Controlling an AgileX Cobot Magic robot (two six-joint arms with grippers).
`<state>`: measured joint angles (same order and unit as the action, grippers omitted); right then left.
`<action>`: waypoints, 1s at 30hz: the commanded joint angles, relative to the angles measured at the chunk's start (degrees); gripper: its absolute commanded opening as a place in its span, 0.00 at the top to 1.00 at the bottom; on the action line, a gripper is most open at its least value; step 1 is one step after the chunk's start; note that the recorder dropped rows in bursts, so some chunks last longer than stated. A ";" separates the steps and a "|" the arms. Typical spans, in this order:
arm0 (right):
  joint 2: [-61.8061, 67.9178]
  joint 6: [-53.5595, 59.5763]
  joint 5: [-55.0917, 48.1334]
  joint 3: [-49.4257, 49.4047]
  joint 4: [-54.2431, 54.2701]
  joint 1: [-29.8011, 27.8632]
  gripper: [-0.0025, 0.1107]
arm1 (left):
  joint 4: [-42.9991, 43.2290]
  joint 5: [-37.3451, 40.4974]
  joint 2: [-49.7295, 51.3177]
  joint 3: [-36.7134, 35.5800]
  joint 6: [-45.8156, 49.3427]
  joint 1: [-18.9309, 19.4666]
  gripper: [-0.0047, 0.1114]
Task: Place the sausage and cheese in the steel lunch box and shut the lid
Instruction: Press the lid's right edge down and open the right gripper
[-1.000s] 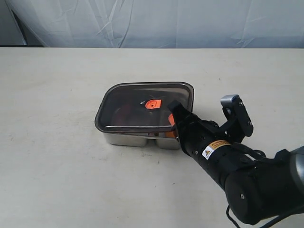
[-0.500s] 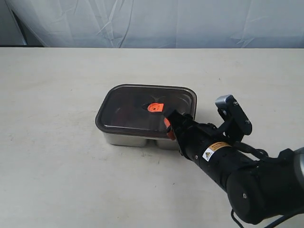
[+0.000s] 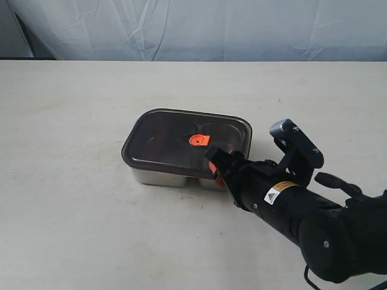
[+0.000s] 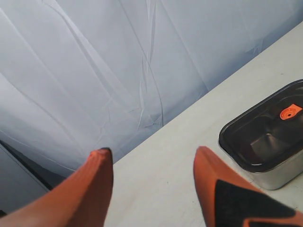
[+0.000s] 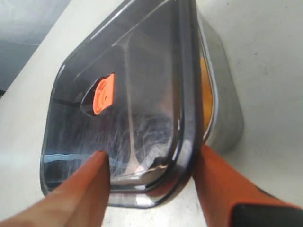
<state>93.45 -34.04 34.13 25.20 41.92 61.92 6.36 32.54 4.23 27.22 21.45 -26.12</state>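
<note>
The steel lunch box (image 3: 160,177) stands mid-table with the dark smoky lid (image 3: 175,142) lying flat on it, orange valve (image 3: 196,140) facing up. My right gripper (image 3: 213,160) is at the box's near right corner and open. In the right wrist view, one finger (image 5: 90,189) is over the lid (image 5: 137,94) and the other is beside the rim, next to the steel wall (image 5: 227,104). Through the dark lid I cannot make out the sausage or the cheese. My left gripper (image 4: 152,151) hangs open and empty above the table, away from the box (image 4: 279,172).
A white cloth backdrop (image 3: 242,27) closes off the far edge of the table (image 3: 72,229). The right arm's black body (image 3: 314,223) fills the near right of the table.
The lid, held tilted over the box a second ago, has dropped flat onto it. My right gripper has opened and let go of it. The left gripper has not changed.
</note>
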 commanded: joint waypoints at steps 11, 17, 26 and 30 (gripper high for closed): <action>-2.26 11.80 -5.73 -0.34 6.55 -0.26 0.51 | 0.13 -0.47 -0.21 0.08 -0.35 -0.38 0.53; -2.26 14.89 -7.33 -0.34 8.92 -0.26 0.51 | 0.13 -0.47 -0.21 0.08 -0.35 -0.38 0.53; -3.00 27.29 -12.38 -0.34 18.22 -0.26 0.51 | 0.13 -0.47 -0.21 0.08 -0.35 -0.38 0.53; -4.17 29.48 -12.12 -0.34 18.36 -0.26 0.51 | 0.13 -0.47 -0.21 0.08 -0.35 -0.38 0.53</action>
<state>90.28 -6.68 21.90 25.20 59.66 61.92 6.36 32.54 4.23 27.22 21.45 -26.12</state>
